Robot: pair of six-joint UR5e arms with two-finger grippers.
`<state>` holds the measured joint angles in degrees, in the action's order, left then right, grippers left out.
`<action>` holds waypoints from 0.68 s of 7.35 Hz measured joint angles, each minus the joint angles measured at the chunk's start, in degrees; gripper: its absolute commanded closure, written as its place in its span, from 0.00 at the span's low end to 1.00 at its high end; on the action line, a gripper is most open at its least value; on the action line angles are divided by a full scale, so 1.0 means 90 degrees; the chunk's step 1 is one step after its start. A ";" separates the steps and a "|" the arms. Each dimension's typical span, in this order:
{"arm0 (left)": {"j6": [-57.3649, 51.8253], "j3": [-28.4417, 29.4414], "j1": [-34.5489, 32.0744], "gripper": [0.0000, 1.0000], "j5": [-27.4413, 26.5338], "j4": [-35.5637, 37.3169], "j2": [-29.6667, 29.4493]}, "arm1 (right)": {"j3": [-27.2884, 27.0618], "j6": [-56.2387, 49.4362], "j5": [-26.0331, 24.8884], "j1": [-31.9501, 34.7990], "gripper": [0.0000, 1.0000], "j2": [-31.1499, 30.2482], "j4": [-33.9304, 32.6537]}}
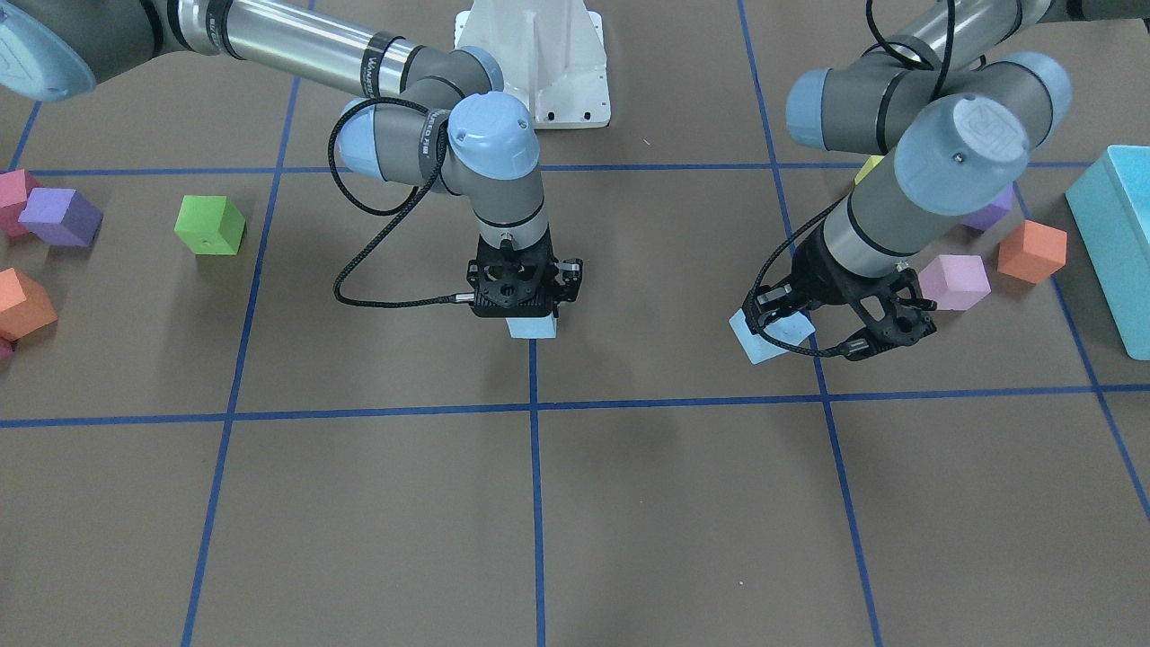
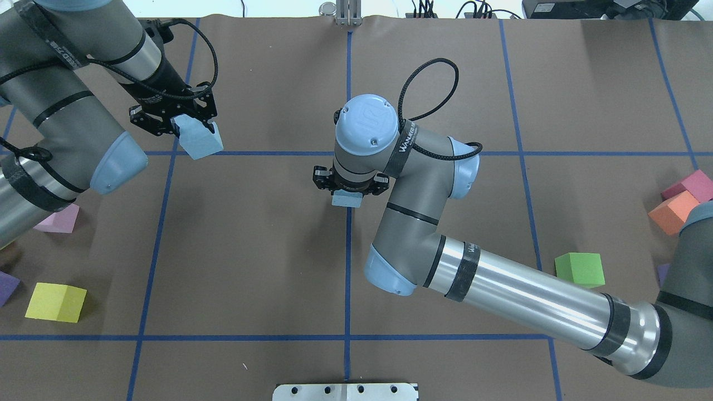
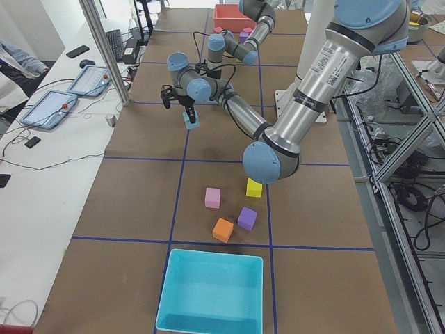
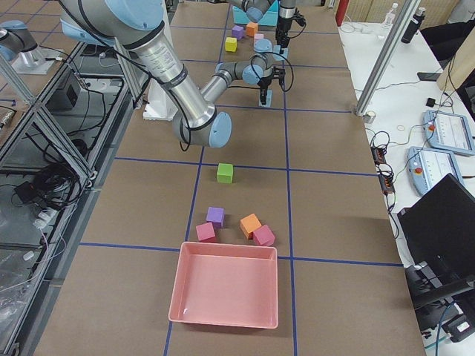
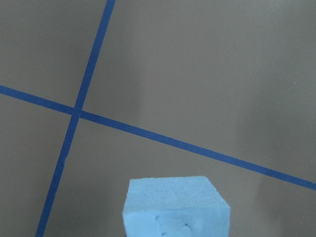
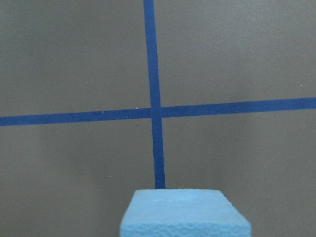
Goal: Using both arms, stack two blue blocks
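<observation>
My left gripper (image 2: 192, 129) is shut on one pale blue block (image 2: 200, 143) and holds it tilted above the table, over the far left grid crossing. The front view shows that gripper (image 1: 791, 314) and block (image 1: 764, 343) at the right. My right gripper (image 2: 348, 192) points straight down, shut on the other blue block (image 2: 345, 200), over the table's centre line. The front view shows it (image 1: 528, 310) with its block (image 1: 533, 329) below. Each block fills the lower edge of its wrist view, left (image 5: 175, 207) and right (image 6: 185, 212), with bare table beneath.
A green cube (image 1: 209, 225), a purple cube (image 1: 61, 217) and an orange cube (image 1: 22, 304) lie on the robot's right side. A lilac cube (image 1: 954, 281), an orange cube (image 1: 1031, 251), a yellow cube (image 2: 55, 301) and the turquoise box (image 1: 1119, 243) lie on its left side. The white pedestal (image 1: 539, 63) stands between the arms.
</observation>
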<state>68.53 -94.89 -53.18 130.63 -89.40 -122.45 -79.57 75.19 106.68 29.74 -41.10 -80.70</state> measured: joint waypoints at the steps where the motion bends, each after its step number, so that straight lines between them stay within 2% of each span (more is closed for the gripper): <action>1: 0.0021 -0.0003 0.0018 0.55 -0.0005 -0.0007 0.0000 | 0.0049 -0.0019 -0.0067 -0.0094 0.46 -0.0011 -0.0004; 3: 0.0031 0.0002 0.0035 0.55 -0.0014 -0.0019 0.0002 | 0.0142 -0.0113 -0.0182 -0.0227 0.45 -0.0034 -0.0007; 4: 0.0031 0.0005 0.0038 0.55 -0.0018 -0.0024 0.0004 | 0.0159 -0.0169 -0.0207 -0.0247 0.34 -0.0042 -0.0010; 5: 0.0032 0.0006 0.0039 0.55 -0.0021 -0.0028 0.0008 | 0.0165 -0.0206 -0.0217 -0.0253 0.00 -0.0042 -0.0014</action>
<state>68.82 -94.84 -52.83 130.44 -89.66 -122.38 -78.09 73.34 104.73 27.46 -41.48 -80.83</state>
